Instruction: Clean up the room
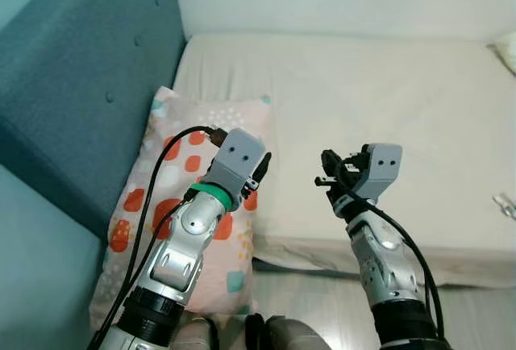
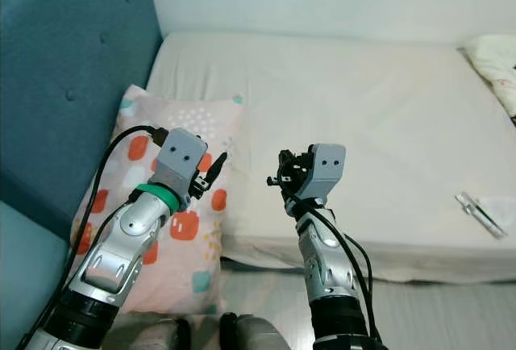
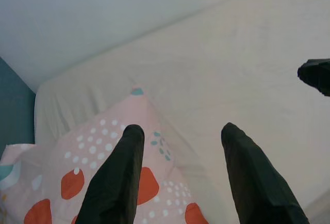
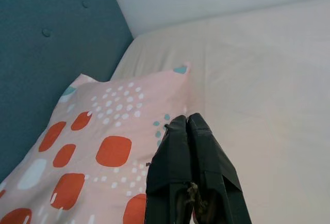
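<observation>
Pink pillow [image 1: 181, 205] with orange blotches is leaning off the bed [image 1: 363, 108] edge — left gripper [image 3: 180, 146] is hovering just above it, fingers spread wide; right gripper [image 4: 188, 131] is pinching together, empty.

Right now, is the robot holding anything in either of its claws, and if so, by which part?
Nothing is held. The left gripper hangs above the pillow with its fingers apart. The right gripper has its fingers pressed together with nothing between them.

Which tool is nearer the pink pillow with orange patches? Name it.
Left. The left tool hovers open above the pink pillow with orange patches; the right tool, shut, hangs over the mattress beside it.
</observation>
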Robot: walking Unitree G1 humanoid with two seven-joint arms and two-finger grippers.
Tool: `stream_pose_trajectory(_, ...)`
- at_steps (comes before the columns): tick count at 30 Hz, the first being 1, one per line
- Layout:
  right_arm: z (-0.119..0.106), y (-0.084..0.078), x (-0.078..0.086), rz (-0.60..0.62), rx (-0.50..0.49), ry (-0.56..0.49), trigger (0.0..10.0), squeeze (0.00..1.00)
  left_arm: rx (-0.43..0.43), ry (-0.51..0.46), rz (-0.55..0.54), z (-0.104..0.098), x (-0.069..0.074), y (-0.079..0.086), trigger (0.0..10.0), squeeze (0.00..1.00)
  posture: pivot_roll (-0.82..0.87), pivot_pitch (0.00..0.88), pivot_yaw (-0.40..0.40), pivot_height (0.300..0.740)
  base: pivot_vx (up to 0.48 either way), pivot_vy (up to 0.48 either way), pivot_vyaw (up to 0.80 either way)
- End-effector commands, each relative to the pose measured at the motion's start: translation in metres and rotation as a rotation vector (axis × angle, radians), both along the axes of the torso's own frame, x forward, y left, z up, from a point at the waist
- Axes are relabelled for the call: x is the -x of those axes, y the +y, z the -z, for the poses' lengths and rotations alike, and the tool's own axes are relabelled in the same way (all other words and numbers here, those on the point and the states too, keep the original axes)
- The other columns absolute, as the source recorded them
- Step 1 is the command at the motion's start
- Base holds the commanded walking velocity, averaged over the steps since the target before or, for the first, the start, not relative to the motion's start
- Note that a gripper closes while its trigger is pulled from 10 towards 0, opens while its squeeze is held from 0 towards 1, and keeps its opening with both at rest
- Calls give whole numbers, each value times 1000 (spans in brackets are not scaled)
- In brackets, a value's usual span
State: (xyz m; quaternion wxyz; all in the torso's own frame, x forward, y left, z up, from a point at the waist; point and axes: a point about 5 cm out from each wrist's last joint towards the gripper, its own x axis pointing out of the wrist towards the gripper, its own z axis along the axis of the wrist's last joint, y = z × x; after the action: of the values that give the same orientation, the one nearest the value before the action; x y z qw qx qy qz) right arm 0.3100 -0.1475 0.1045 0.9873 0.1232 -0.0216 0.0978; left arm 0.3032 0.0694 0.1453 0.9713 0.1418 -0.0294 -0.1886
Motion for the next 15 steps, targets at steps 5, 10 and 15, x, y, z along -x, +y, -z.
stream_pose_trajectory(5,5,1,2,-8,-9,24,10000,0,-12,29,-15,6,-1,2,10000,0,-16,69,58,740,0,0,0)
stream_pose_trajectory(10,6,2,3,-8,-13,25,10000,0,-14,41,-24,7,-2,3,10000,0,-15,70,61,740,0,0,0)
stream_pose_trajectory(15,6,2,3,-9,-16,24,10000,0,-8,58,-35,9,-3,4,10000,0,-16,69,63,740,0,384,0)
